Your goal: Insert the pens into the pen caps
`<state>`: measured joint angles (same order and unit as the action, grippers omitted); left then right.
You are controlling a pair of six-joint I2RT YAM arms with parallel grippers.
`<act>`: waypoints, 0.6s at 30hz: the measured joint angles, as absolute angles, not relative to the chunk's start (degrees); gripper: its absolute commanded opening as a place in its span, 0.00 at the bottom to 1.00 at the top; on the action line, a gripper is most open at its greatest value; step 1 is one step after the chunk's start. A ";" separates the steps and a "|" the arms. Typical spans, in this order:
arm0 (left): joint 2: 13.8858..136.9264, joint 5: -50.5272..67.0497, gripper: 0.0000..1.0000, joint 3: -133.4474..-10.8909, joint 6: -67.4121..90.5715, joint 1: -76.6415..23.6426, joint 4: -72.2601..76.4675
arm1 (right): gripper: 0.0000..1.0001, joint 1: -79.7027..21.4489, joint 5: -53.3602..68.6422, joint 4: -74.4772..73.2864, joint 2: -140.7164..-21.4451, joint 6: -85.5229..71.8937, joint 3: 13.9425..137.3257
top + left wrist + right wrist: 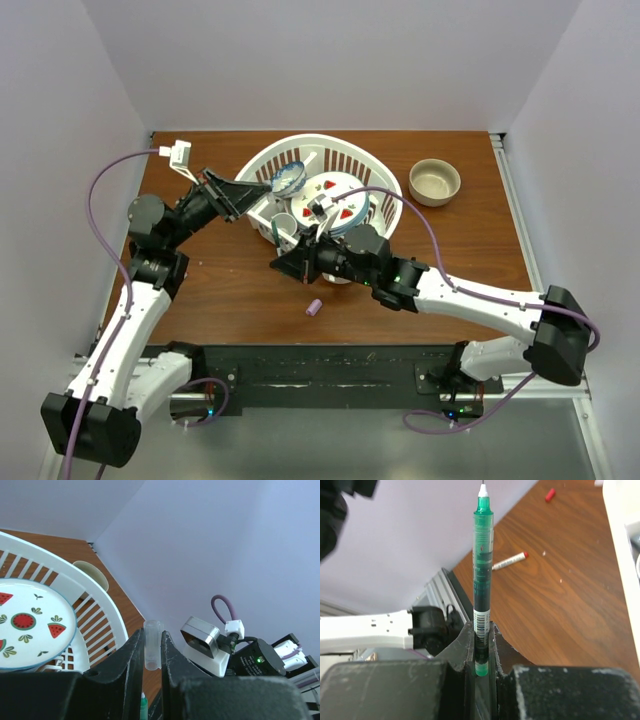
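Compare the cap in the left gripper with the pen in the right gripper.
Colour: the cap is clear and colourless; the pen is green with a white tip. Length: the cap is a short stub barely past the left gripper; the pen reaches far beyond the right gripper. Shared: each is clamped lengthwise between shut fingers.

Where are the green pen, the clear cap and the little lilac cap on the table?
green pen (482,555), right wrist view, mid-barrel.
clear cap (152,647), left wrist view, its side wall.
lilac cap (314,307), top view, its middle.
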<state>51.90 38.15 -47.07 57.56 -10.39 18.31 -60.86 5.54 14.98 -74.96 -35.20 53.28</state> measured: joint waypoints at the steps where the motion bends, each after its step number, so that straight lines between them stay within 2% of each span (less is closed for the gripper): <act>1: 51.59 38.39 0.00 -46.68 58.00 -10.44 18.83 | 0.00 -60.88 5.45 15.51 -75.13 -35.24 53.58; 18: 49.32 39.07 0.00 -44.25 57.87 -10.66 18.87 | 0.00 -61.12 3.84 16.75 -76.44 -35.75 55.22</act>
<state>49.32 39.07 -44.25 57.87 -10.66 18.87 -61.12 3.84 16.75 -76.44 -35.75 55.22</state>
